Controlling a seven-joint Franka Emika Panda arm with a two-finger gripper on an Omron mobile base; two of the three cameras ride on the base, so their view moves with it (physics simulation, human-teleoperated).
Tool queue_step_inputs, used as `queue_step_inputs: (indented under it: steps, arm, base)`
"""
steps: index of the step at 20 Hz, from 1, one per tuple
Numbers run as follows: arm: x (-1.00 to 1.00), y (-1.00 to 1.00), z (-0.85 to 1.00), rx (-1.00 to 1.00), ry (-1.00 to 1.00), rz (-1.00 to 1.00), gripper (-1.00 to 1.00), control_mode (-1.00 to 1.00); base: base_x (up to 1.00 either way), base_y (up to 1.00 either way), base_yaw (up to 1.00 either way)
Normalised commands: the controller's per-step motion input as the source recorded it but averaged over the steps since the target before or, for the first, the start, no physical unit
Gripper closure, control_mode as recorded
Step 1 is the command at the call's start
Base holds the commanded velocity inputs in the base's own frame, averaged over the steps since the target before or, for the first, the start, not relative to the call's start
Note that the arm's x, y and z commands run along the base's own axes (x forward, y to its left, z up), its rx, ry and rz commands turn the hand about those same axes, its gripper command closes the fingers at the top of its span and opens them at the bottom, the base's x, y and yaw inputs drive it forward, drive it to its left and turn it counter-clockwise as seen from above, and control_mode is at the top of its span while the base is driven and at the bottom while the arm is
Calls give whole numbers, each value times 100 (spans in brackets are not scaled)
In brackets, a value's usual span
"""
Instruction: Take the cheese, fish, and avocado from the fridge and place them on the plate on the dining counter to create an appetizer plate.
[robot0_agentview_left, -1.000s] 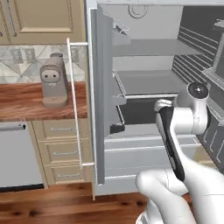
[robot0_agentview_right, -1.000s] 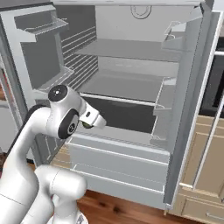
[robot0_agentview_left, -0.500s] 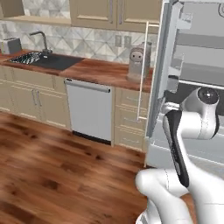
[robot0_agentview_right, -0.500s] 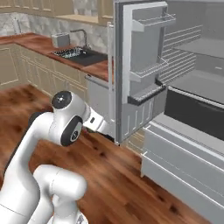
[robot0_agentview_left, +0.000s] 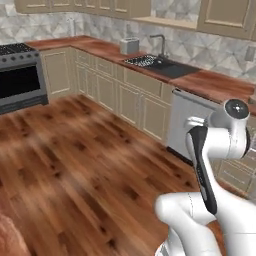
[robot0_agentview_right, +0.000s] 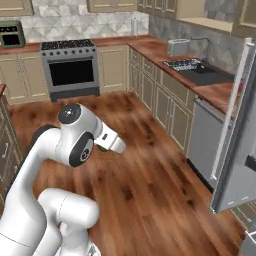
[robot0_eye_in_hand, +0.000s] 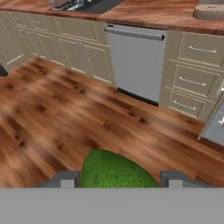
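Now | step: carrying avocado (robot0_eye_in_hand: 114, 169) away from fridge (robot0_agentview_right: 235, 150), far right | pincer (robot0_eye_in_hand: 118, 177): gripping avocado between its tips over the floor | next: finding the desk with the plate, lowering, releasing.

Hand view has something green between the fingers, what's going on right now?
The white arm's gripper is closed on the dark green rounded avocado, which sits between its two dark fingers. The base has turned away from the silver-grey fridge, whose open door stands at the right edge of the right base view. The cameras now look across the wood floor at the beige cabinets and steel dishwasher. So the avocado is being carried.
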Motion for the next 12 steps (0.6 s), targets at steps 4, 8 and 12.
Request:
queue_step_inputs:
  steps: [4, 8, 12]
  arm:
    - [0, 0, 0, 0, 0, 0, 100, 100]
    - [0, 0, 0, 0, 0, 0, 100, 100]
    - [0, 0, 0, 0, 0, 0, 100, 100]
  base:
    - [100, 2, 56]
    - [100, 0, 42]
    - [100, -1, 35]
